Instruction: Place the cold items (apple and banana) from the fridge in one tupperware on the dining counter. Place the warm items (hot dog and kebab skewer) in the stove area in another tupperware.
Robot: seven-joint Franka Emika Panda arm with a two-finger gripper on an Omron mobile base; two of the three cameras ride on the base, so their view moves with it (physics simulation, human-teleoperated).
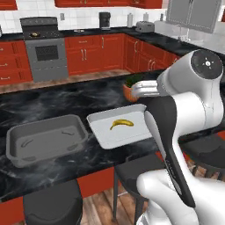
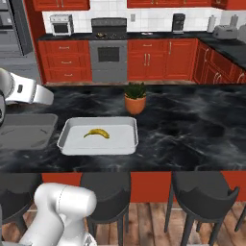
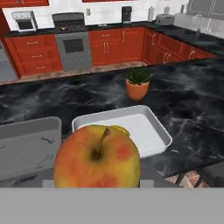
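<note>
The end effector pinches the apple (image 3: 97,156), poised to join the banana (image 1: 121,123) in the tupperware (image 1: 100,135) at twelve o'clock.

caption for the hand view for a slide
Apple close before the camera, short of the white tupperware on the dining counter.
</note>
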